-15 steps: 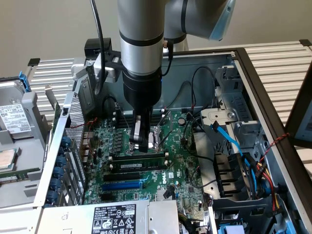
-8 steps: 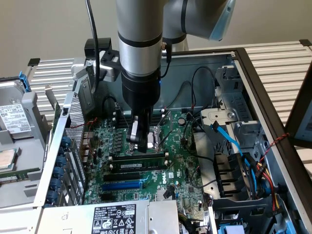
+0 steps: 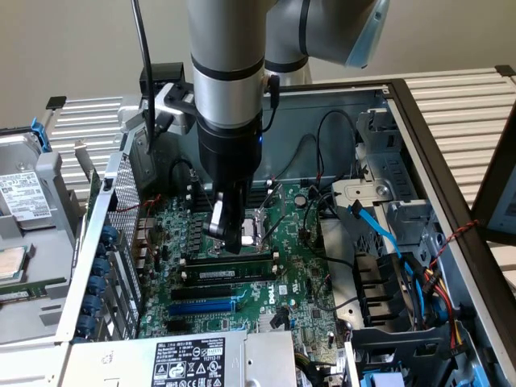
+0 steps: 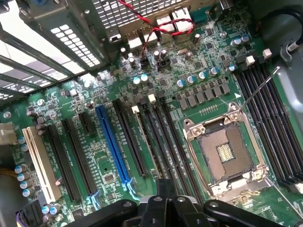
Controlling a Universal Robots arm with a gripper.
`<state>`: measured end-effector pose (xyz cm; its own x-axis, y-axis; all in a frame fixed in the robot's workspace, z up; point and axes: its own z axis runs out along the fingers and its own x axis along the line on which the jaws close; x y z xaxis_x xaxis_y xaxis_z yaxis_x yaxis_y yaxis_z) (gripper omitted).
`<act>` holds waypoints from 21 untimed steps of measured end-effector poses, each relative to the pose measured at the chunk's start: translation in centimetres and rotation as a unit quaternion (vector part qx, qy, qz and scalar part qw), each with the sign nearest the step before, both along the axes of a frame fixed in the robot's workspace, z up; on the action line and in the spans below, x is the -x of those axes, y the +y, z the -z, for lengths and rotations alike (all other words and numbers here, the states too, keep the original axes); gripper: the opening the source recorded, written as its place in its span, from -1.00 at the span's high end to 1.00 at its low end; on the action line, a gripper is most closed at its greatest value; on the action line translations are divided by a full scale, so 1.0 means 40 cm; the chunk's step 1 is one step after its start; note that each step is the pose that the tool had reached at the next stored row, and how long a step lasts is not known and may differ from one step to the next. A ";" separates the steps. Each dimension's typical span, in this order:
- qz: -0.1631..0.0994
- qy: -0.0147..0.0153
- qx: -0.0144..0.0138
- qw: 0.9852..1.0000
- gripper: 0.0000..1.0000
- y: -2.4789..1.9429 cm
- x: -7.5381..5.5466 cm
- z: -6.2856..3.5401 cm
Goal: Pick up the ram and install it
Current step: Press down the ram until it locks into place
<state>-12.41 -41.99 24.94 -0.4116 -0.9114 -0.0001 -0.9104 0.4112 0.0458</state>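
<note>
1 flat green motherboard [image 3: 234,275] beneath shut pincer [image 3: 230,239]

Plain beige wall [image 3: 72,40] behind the work area, evenly lit, no window visible. Work surface is a pale slatted metal table [image 3: 459,105] with parallel ribs, running to the exterior view's right and also behind on the left. Open grey metal computer case [image 3: 339,109] lies flat on it, dark frame edge [image 3: 435,169] along the exterior view's right. At the exterior view's left, a silver hard drive with a white label [image 3: 20,197] sits in a grey bracket. Light is soft and diffuse, with few hard shadows.
</note>
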 end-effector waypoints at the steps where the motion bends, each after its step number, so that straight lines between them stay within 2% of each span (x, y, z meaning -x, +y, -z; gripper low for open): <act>1: 0.005 0.000 0.000 1.000 0.79 0.000 0.000 0.000; 8: 0.045 0.000 0.000 0.999 0.79 0.000 0.001 0.004; 13: 0.076 0.000 0.000 0.997 0.79 0.000 0.001 0.004; 14: 0.090 0.000 0.000 0.996 0.79 0.000 0.001 0.004; 21: 0.133 0.000 0.000 0.991 0.79 0.000 0.001 0.004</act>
